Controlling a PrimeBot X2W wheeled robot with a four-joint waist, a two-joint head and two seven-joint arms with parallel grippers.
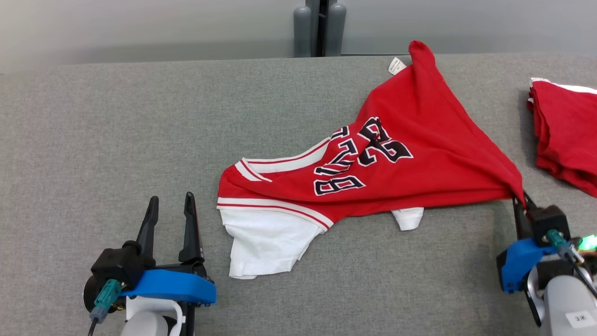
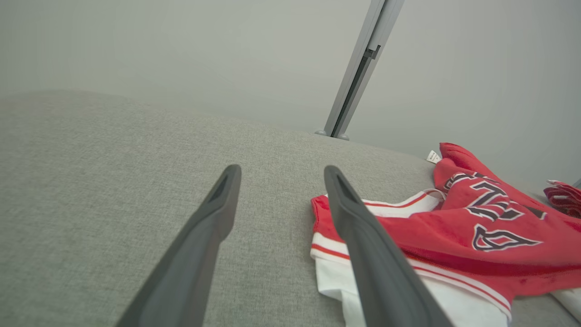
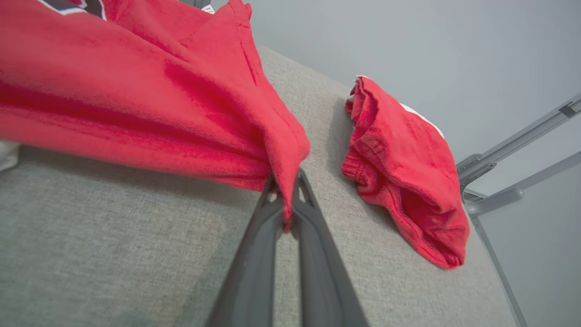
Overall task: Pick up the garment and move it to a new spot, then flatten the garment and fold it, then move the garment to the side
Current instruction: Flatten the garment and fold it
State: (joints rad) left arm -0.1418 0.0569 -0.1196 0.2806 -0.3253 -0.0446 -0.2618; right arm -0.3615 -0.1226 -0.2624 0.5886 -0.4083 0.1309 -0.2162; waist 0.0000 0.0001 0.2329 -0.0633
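- Garment [image 1: 382, 158] (red jersey, white trim, black lettering): one red corner is pinched in the right claw [image 1: 518, 198]. The rest runs away from that claw toward the left claw [image 1: 170, 210], crumpled on the grey table [image 1: 116, 140].
- Right claw: fingers shut tight on the corner, cloth bunched btwn the tips. Wrist view shows fabric near the grip pulled taut and raised off the surface, w/ shadow under it.
- Left claw: fingers wide apart, nothing in them. It sits just beside the garment's white hem end, not touching the cloth as far as I can tell.
- White label [image 1: 397, 65] sits at the garment's far tip, well apart from both claws.
- Second red cloth pile [image 1: 564, 130], roughly folded, lies past the right claw on its outer side, apart from the garment.
- Progress, my read: pick-up stage only. The grip is made, but most of the cloth lies on the table.
- Left to do: carry to new spot, flatten, fold, move aside.
- Next prob needs a release of that one corner. The left claw likely has to take a second corner before flattening.
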